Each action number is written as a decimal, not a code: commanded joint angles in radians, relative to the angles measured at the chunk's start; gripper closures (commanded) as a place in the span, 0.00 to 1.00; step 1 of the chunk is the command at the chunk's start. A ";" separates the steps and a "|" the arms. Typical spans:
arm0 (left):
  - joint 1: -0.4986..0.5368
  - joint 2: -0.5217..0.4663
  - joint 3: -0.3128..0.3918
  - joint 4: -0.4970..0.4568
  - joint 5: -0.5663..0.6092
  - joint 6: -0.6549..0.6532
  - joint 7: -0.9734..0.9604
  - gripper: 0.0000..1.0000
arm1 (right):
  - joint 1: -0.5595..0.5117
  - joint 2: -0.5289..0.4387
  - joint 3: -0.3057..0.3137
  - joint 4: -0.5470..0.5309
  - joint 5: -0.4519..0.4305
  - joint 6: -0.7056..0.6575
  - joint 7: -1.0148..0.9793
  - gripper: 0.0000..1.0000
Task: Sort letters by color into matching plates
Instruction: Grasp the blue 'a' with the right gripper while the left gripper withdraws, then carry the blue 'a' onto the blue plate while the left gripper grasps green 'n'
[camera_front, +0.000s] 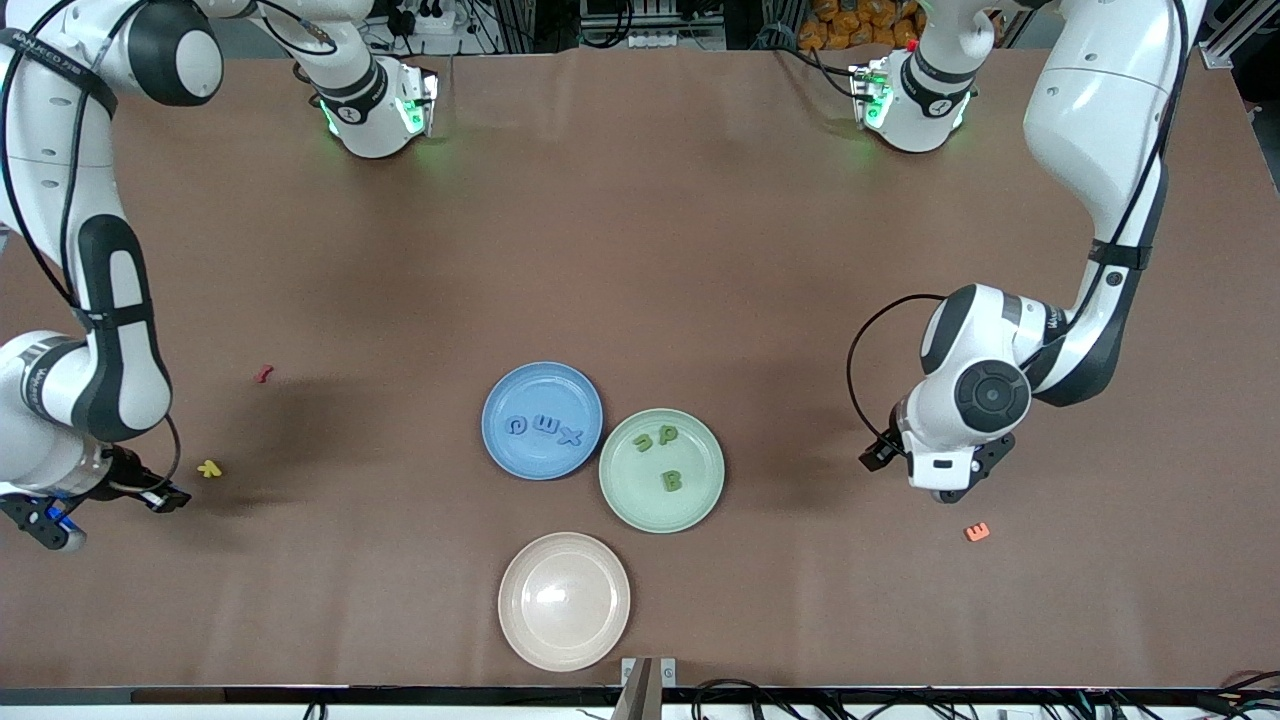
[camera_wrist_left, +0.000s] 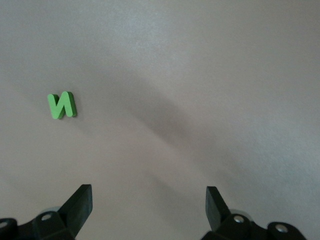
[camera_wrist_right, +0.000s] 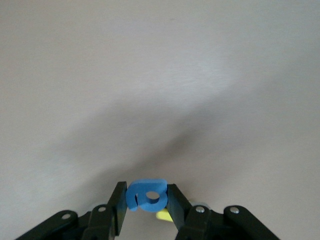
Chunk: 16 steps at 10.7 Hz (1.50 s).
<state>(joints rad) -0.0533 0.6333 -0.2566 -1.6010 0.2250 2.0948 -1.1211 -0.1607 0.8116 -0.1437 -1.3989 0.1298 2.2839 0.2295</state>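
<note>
A: What is the right gripper (camera_wrist_right: 146, 199) doing at the lower left of the front view?

B: Its fingers (camera_wrist_right: 120, 202) are clamping a small blue letter (camera_wrist_right: 146, 195). It is hanging over bare tabletop (camera_front: 640, 250), just beside a yellow piece (camera_front: 209, 468). A red piece (camera_front: 264, 374) is lying higher in that frame.

A: So where does that letter need to travel?

B: Toward the blue plate (camera_front: 510, 462) at the frame's centre, which is already carrying three blue letters (camera_front: 543, 428). The plate is lying well apart from the gripper, toward the middle of the frame, so I judge the coming move to be a long carry across to it.

A: And the left gripper (camera_wrist_left: 149, 206)?

B: Its fingers (camera_wrist_left: 80, 202) are standing wide apart with nothing between them. In its wrist view a green letter (camera_wrist_left: 62, 105) is lying flat in the left half of the frame, above and off to the side of the finger gap, its long axis running roughly across the picture. The front view is not showing that letter; the wrist seems to be hiding it.

A: Which arm is nearer to it?

B: The left one, clearly. It would probably have to shift sideways to centre the letter before descending. The green plate (camera_front: 700, 500), touching the blue one, is holding three green letters (camera_front: 662, 452). A beige plate (camera_front: 520, 630) below them is sitting unused, and an orange piece (camera_front: 977, 532) is lying near the left arm.
</note>
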 joint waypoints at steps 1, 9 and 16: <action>0.084 -0.235 -0.009 -0.436 0.011 0.334 -0.094 0.00 | 0.045 -0.028 0.013 -0.009 -0.026 -0.014 -0.002 0.78; 0.246 -0.138 -0.006 -0.413 0.027 0.415 -0.098 0.00 | 0.274 -0.038 0.073 0.004 0.014 -0.004 0.057 0.77; 0.257 -0.024 0.000 -0.346 0.028 0.476 -0.100 0.00 | 0.452 -0.058 0.187 0.006 -0.007 -0.015 0.067 0.74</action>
<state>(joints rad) 0.2054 0.5855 -0.2528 -1.9631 0.2251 2.5538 -1.1945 0.2617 0.7780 -0.0021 -1.3792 0.1346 2.2858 0.2898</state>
